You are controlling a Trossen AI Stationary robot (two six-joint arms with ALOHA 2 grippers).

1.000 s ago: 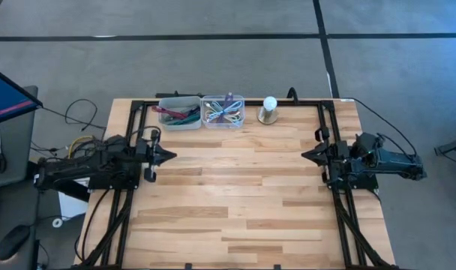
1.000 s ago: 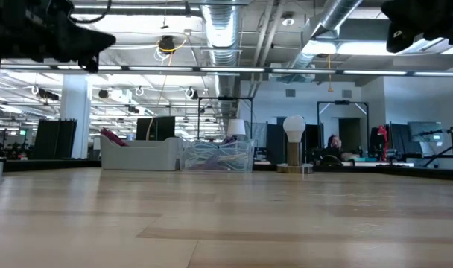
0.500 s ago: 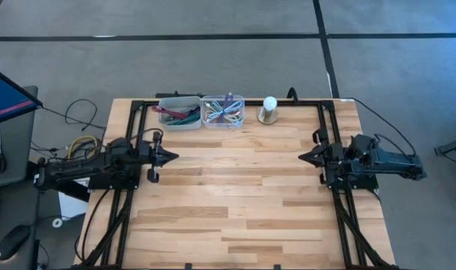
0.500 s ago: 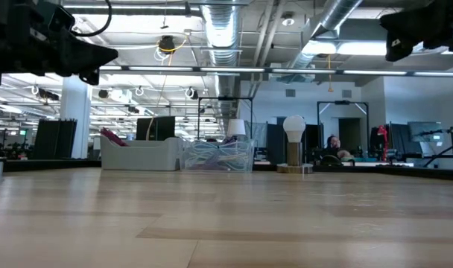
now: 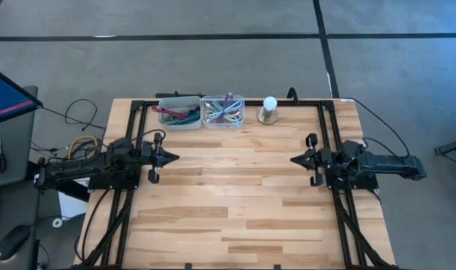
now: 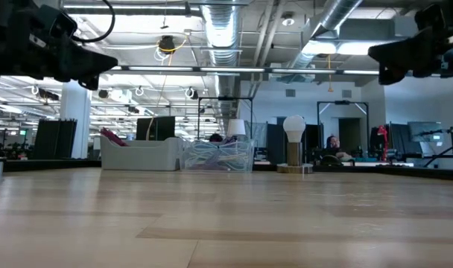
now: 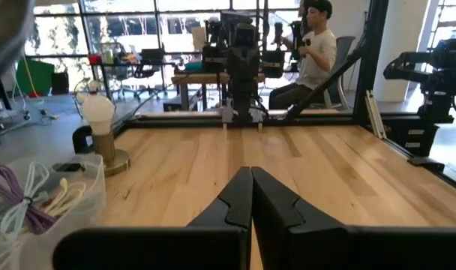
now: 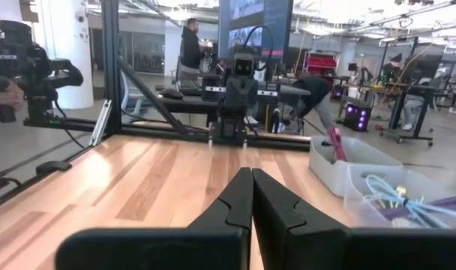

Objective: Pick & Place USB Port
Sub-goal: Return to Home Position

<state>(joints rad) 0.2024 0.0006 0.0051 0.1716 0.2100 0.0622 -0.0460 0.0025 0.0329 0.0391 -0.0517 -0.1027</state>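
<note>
Cables [image 5: 184, 115] lie in gray bin [image 5: 178, 100] and clear bin [image 5: 223, 97]; sorting appears finished. Left gripper [image 5: 172, 157], right gripper [image 5: 294, 159]: jaws pressed together, empty.

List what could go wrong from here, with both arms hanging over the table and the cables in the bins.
1. The left gripper and right gripper, both shut, point at each other across the table; a forward swing could bring them together.
2. A purple cable pokes above the clear bin rim; it may spill out.
3. The small lamp stands loose beside that bin and might tip if an arm swept near.
</note>
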